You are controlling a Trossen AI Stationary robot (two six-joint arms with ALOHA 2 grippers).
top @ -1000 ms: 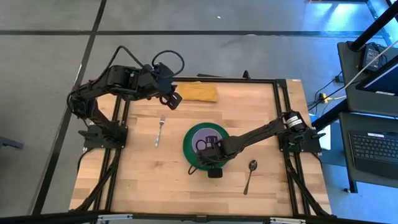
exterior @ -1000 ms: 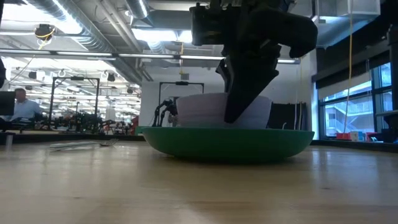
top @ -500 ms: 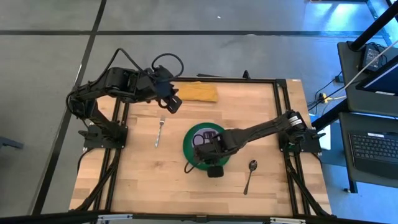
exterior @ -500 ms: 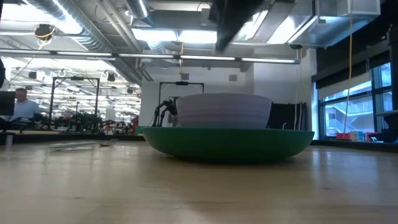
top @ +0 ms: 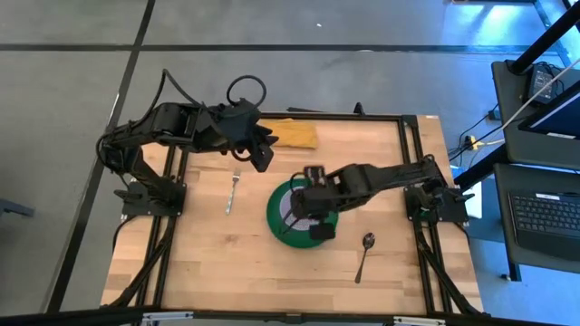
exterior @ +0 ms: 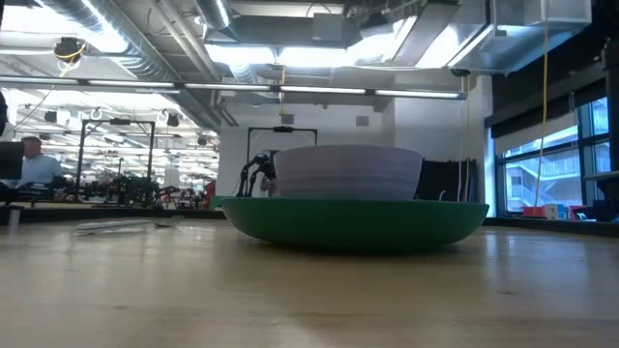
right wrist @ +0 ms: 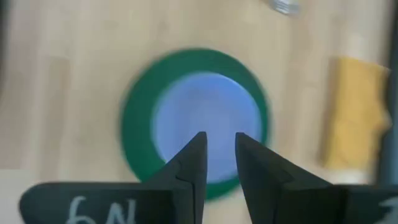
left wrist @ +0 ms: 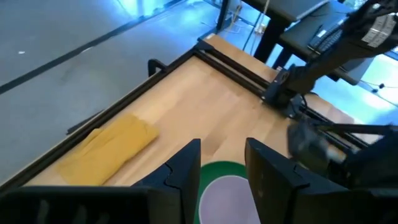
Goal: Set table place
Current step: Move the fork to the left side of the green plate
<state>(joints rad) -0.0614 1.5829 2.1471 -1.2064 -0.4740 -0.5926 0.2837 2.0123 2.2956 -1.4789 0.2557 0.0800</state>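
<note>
Your right gripper [right wrist: 216,163], jaws slightly apart, hangs above the lilac bowl [top: 294,205] on the green plate [top: 275,220], while your left gripper [left wrist: 222,168] hovers empty, jaws parted.

No clearly legible text anywhere but the handwritten '6N' on the right gripper.

Right claw [top: 306,210] has lifted off the bowl [exterior: 348,172] — apparently empty.

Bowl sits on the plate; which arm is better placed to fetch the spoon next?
Probably the right: its gripper hovers over the bowl beside the spoon, while the left gripper hangs away from the plate, nearer the fork.
</note>
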